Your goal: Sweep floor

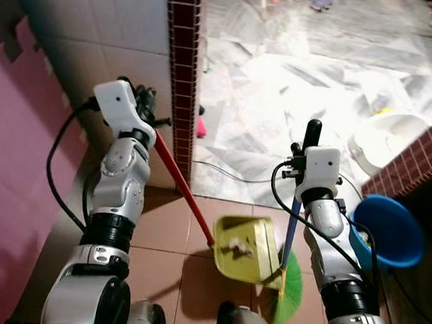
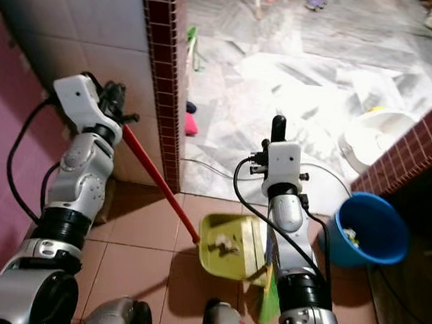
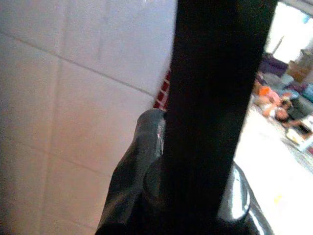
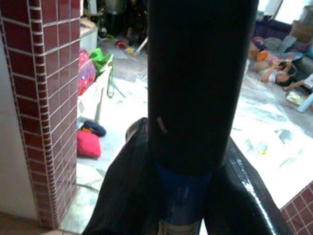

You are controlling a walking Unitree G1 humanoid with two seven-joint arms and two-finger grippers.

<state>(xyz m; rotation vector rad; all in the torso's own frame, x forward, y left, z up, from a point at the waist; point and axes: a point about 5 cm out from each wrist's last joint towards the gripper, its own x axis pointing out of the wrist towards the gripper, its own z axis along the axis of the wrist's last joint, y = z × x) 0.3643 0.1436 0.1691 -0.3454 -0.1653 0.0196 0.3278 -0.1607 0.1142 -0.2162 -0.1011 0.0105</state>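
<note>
Bright daylight pouring in from far, glaring off the marble floor (image 1: pixel 285 77); near tiles dimmer, soft shadows under arms; wrist views blurred up close, background overexposed.

Terracotta tile floor (image 1: pixel 163 233) bearing a yellow-green dustpan (image 1: pixel 242 249), green broom bristles (image 1: pixel 290 290) beside it, and a blue bucket (image 2: pixel 370 227).

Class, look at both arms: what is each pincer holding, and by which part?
Left pincer grips the dustpan at the top of its red handle. Right pincer grips the broom near the top of its handle.
</note>
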